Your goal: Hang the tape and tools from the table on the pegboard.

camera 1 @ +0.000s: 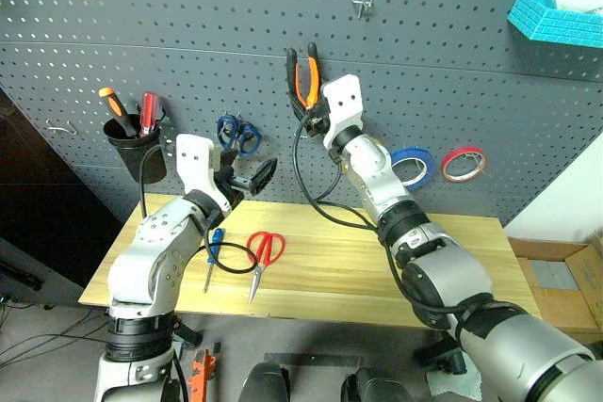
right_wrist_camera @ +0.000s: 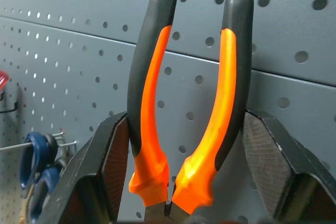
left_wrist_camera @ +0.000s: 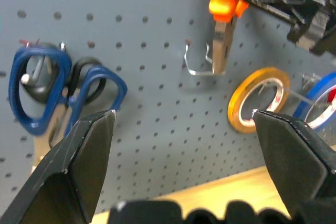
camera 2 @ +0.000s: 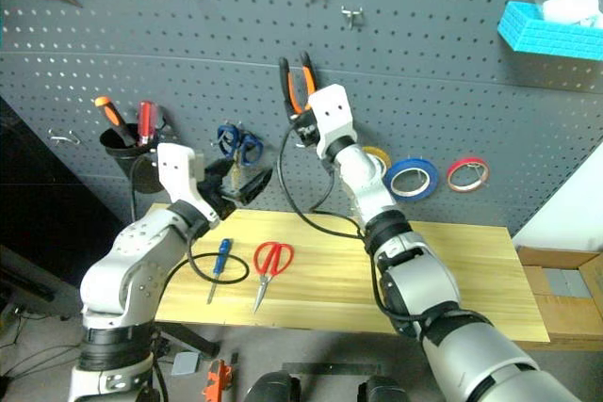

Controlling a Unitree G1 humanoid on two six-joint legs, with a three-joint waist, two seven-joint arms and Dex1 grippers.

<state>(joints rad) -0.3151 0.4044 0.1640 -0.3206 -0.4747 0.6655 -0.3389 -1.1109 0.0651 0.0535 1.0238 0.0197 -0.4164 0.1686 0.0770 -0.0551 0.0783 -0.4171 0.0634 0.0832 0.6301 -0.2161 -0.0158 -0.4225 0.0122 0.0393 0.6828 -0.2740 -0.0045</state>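
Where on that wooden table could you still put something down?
The table's right half is bare, from the red scissors to its far edge. The left end is crowded: the blue screwdriver, a black cable and the open left gripper above. The right gripper holds pliers at the pegboard.

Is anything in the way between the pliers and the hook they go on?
Nothing visible. The right gripper holds the pliers upright at the pegboard, nose beside an empty hook.
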